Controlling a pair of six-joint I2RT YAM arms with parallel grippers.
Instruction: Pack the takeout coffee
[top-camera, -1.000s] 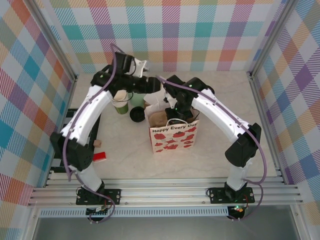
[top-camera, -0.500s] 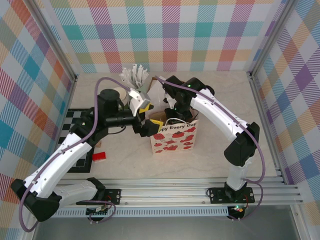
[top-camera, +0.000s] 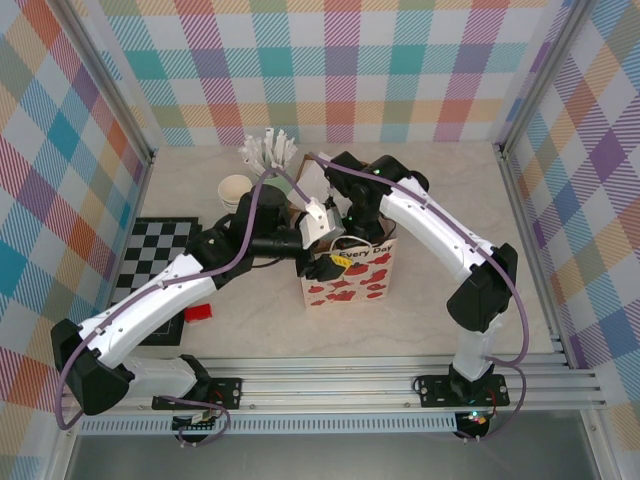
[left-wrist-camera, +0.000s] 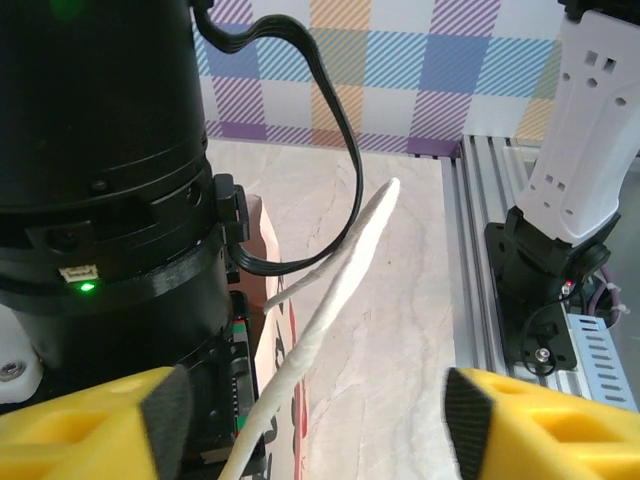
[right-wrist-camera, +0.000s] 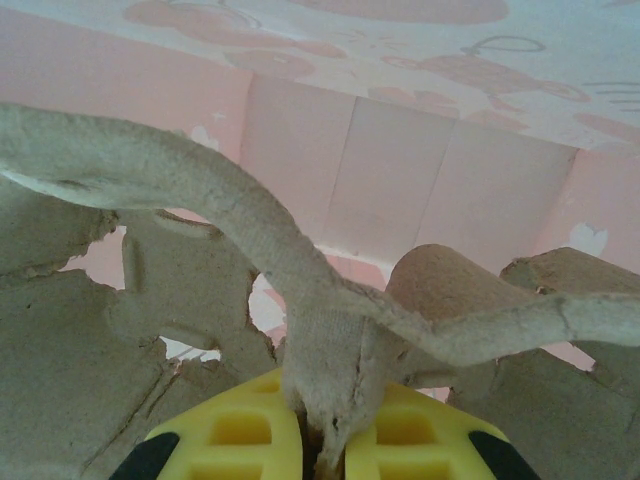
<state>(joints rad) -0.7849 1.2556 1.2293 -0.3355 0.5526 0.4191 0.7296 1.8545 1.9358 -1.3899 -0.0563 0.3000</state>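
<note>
One fibrous pulp tray (right-wrist-camera: 150, 170), right pincer (right-wrist-camera: 322, 440) pinching, creased bag (right-wrist-camera: 400, 170)

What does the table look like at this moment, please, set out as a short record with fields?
Gift bag: upright mid-table, printed "Happy Every Day"
Right pincer: inside the bag, shut on the pulp carrier
Left pincer: open at the bag's rim, white bag handle between its fingers
Lidless cup: left-rear of the bag, apart from it
Checkered mat: left of the bag
Red block: beside the mat
</note>
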